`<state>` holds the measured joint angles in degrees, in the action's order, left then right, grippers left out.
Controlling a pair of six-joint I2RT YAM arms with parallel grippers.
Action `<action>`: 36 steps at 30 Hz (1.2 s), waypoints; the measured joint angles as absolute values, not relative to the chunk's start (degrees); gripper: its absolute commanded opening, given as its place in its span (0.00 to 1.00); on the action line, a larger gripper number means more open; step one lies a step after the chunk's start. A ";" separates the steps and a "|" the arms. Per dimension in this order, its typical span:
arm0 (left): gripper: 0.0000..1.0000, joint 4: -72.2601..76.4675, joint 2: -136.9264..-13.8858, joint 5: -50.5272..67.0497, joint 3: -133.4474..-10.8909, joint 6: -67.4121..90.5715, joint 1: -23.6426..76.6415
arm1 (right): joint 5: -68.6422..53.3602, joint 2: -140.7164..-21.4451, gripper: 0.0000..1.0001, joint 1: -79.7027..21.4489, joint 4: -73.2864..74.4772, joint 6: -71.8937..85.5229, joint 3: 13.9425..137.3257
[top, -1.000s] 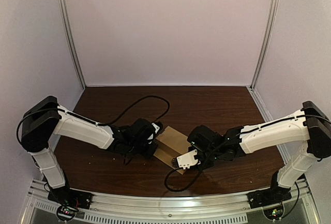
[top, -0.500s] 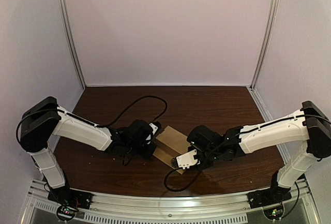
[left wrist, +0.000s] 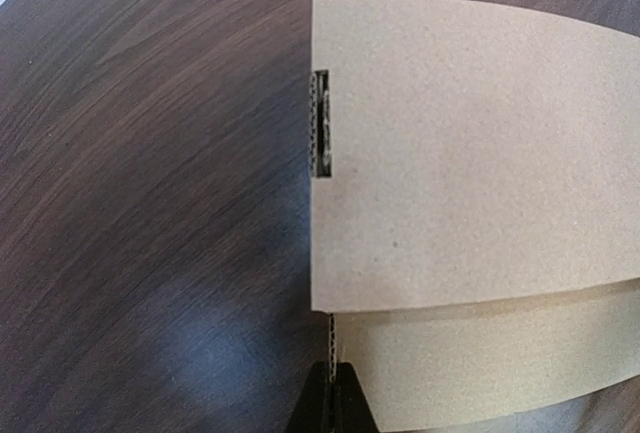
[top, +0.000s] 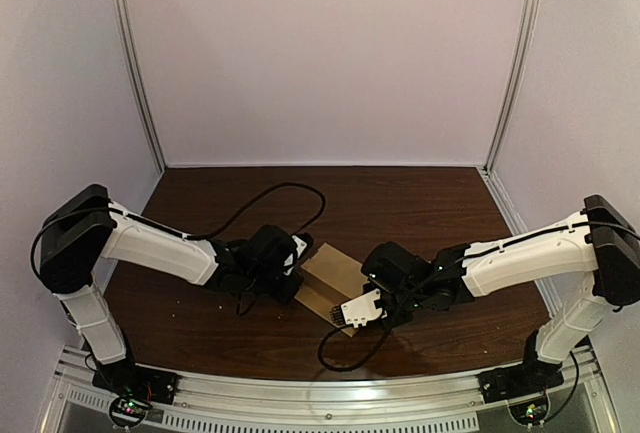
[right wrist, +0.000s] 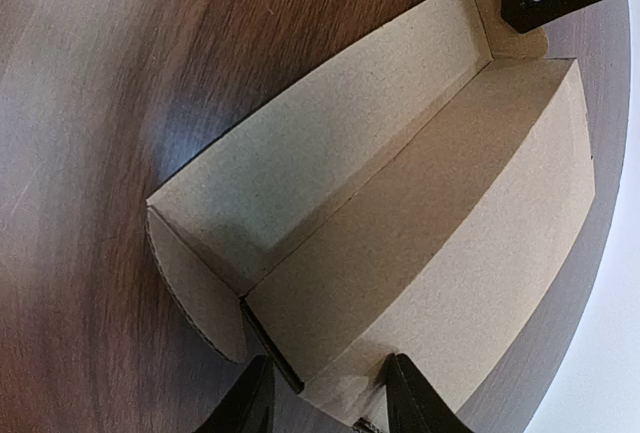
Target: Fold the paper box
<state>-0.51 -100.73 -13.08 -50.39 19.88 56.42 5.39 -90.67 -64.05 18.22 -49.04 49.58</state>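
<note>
Little changes: left gripper (left wrist: 331, 399) stays pinched on an edge of the brown corrugated cardboard box (top: 335, 273); right gripper (right wrist: 330, 405), spread wide, straddles its end wall; folding stalls.

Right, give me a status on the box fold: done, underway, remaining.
Done: the paper box has its long walls standing, one end flap up. Underway: the left end effector is shut on its edge; the right end effector straddles the near end, jaws apart. Remaining: the top is open and the slotted panel isn't tucked.
</note>
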 measured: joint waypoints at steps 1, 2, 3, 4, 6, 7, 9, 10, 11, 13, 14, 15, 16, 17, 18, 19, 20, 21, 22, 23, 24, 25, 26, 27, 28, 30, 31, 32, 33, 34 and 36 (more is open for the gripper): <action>0.00 -1.41 -100.75 -12.95 -50.92 19.70 56.38 | 5.39 -90.67 0.39 -64.05 18.22 -49.12 49.58; 0.00 -2.13 -100.82 -12.86 -51.37 19.51 56.34 | 5.39 -90.67 0.39 -64.05 18.22 -49.15 49.58; 0.00 -2.96 -100.92 -12.78 -51.88 19.33 56.34 | 5.39 -90.67 0.39 -64.05 18.22 -49.19 49.58; 0.00 -3.70 -101.03 -12.73 -52.36 19.14 56.34 | 5.39 -90.67 0.39 -64.05 18.22 -49.25 49.58; 0.00 -5.17 -101.34 -12.64 -53.36 18.87 56.29 | 5.41 -90.67 0.39 -64.05 18.22 -49.30 49.58; 0.00 -5.80 -101.54 -12.62 -53.82 18.74 56.29 | 5.39 -90.67 0.38 -64.05 18.20 -49.30 49.58; 0.00 -7.27 -101.93 -12.62 -54.94 18.52 56.29 | 5.41 -90.67 0.38 -64.05 18.22 -49.32 49.58; 0.00 -7.75 -102.04 -12.62 -55.27 18.48 56.29 | 5.41 -90.67 0.38 -64.05 18.20 -49.32 49.58; 0.00 -8.29 -102.15 -12.62 -55.68 18.44 56.29 | 5.41 -90.67 0.38 -64.05 18.20 -49.32 49.58; 0.00 -9.41 -102.45 -12.62 -56.49 18.33 56.27 | 5.41 -90.67 0.38 -64.05 18.22 -49.34 49.58; 0.00 -9.98 -102.59 -12.62 -56.93 18.31 56.27 | 5.41 -90.67 0.38 -64.05 18.22 -49.36 49.58; 0.00 -10.63 -102.78 -12.62 -57.41 18.31 56.25 | 5.41 -90.67 0.38 -64.05 18.20 -49.39 49.58; 0.00 -11.09 -102.91 -12.62 -57.78 18.31 56.23 | 5.41 -90.70 0.38 -64.05 18.20 -49.45 49.58; 0.00 -11.51 -103.11 -12.60 -58.17 18.28 56.18 | 5.43 -90.70 0.38 -64.05 18.20 -49.50 49.58; 0.00 -11.92 -103.26 -12.58 -58.52 18.28 56.16 | 5.43 -90.72 0.38 -64.05 18.17 -49.52 49.58; 0.00 -12.21 -103.31 -12.53 -58.74 18.31 56.05 | 5.43 -90.72 0.38 -64.05 18.15 -49.54 49.58; 0.00 -12.49 -103.33 -12.36 -58.87 18.31 55.99 | 5.43 -90.72 0.38 -64.05 18.15 -49.54 49.58; 0.00 -12.69 -103.33 -12.16 -58.96 18.31 55.90 | 5.45 -90.72 0.38 -64.05 18.13 -49.52 49.58; 0.00 -12.86 -103.37 -12.01 -59.07 18.31 55.86 | 5.45 -90.74 0.38 -64.05 18.11 -49.52 49.58; 0.00 -13.17 -103.42 -11.84 -59.31 18.31 55.79 | 5.45 -90.74 0.39 -64.05 18.11 -49.54 49.58; 0.00 -13.45 -103.50 -11.73 -59.53 18.31 55.79 | 5.45 -90.74 0.40 -64.05 18.13 -49.54 49.58; 0.00 -13.56 -103.57 -11.66 -59.61 18.31 55.68 | 5.43 -90.74 0.41 -64.05 18.13 -49.58 49.58; 0.00 -13.58 -103.61 -11.57 -59.66 18.31 55.68 | 5.43 -90.74 0.42 -64.05 18.15 -49.67 49.56; 0.00 -13.58 -103.61 -11.53 -59.66 18.28 55.68 | 5.43 -90.74 0.43 -64.12 18.17 -49.76 49.56; 0.00 -13.58 -103.61 -11.51 -59.66 18.26 55.66 | 5.56 -90.74 0.45 -64.18 18.31 -49.98 49.54; 0.00 -13.56 -103.61 -11.35 -59.66 18.11 55.64 | 5.80 -90.74 0.48 -64.25 18.57 -50.83 49.54; 0.00 -13.56 -103.63 -11.31 -59.66 18.04 55.64 | 5.80 -90.74 0.49 -64.16 18.83 -51.40 49.58; 0.00 -13.54 -103.63 -11.27 -59.66 17.96 55.57 | 5.69 -90.74 0.51 -63.86 19.35 -52.25 49.76; 0.00 -13.52 -103.63 -11.25 -59.66 17.89 55.57 | 5.34 -90.74 0.52 -63.68 20.08 -52.93 50.09; 0.00 -13.50 -103.63 -11.22 -59.66 17.87 55.57 | 4.84 -90.74 0.53 -63.44 20.95 -53.80 50.46; 0.00 -13.43 -103.63 -10.98 -59.66 17.85 55.57 | 4.19 -90.74 0.55 -63.13 22.35 -55.44 50.76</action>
